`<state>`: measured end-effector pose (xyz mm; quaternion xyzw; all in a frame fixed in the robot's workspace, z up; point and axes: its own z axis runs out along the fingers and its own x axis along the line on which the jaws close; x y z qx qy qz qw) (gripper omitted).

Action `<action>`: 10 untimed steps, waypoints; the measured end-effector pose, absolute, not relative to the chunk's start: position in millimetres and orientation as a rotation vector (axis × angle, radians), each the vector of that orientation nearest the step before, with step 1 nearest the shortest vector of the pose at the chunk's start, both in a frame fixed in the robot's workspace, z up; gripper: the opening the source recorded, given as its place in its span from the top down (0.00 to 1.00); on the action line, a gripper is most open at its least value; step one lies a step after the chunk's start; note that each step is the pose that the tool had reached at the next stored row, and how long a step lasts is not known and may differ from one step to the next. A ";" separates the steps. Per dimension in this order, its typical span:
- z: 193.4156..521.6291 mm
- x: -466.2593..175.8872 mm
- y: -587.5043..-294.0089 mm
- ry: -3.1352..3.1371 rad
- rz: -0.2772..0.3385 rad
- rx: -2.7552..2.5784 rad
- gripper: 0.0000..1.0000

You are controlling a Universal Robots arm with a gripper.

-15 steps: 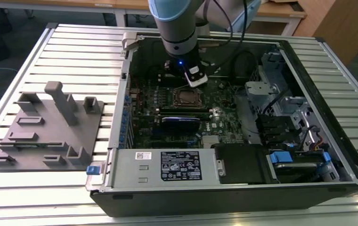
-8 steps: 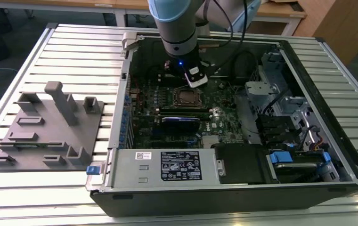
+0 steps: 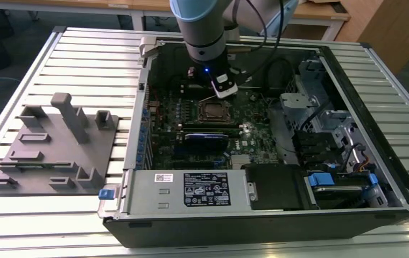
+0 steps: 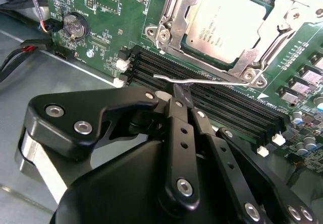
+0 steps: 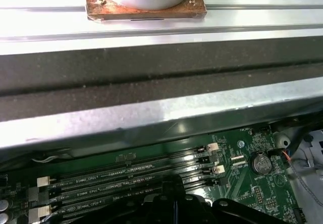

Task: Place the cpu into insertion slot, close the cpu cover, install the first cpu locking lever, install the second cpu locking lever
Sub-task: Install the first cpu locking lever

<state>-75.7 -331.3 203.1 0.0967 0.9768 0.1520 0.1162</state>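
The tool [image 4: 177,95] hangs inside the open computer case [image 3: 376,161], which lies on a slatted metal worktop [image 3: 90,64]. In the exterior view the arm [image 3: 204,32] comes down from the far edge of the worktop and hides the far part of the green motherboard [image 3: 168,145]; the tool's tip sits just beyond the socket. In the second wrist view the dark fingers [image 4: 180,114] are pressed together, closed, with their tip touching or just under a thin wire locking lever [image 4: 202,80]; they do not pinch the lever, and whether they push against it cannot be told.

The cpu [image 4: 224,22] lies flat in the insertion slot [image 4: 250,57], its grey top showing through the cut-out of the cpu cover [image 4: 176,7], which is folded down over it. The lever runs along the socket edge nearest the black memory slots [image 4: 227,108], raised a little above the board, its far end at a screw on the frame's corner. The far side of the socket is cut off by the picture's edge, so a second lever cannot be made out.

In the first wrist view the case's metal wall [image 5: 161,113] and the worktop's slats fill most of the frame, with memory slots and a coin cell [image 5: 261,162] below; the tool body is a dark, cut-off shape.

A grey fixture plate [image 3: 54,150] sits near the worktop's edge at the exterior view's left.
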 end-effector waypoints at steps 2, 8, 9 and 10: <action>204.2 -75.7 -331.3 2.860 0.445 0.283 0.90; 205.9 -75.6 -331.3 2.860 0.445 0.283 0.90; 206.6 -75.7 -331.3 2.861 0.445 0.283 0.90; 207.3 -75.7 -331.3 2.860 0.445 0.283 0.90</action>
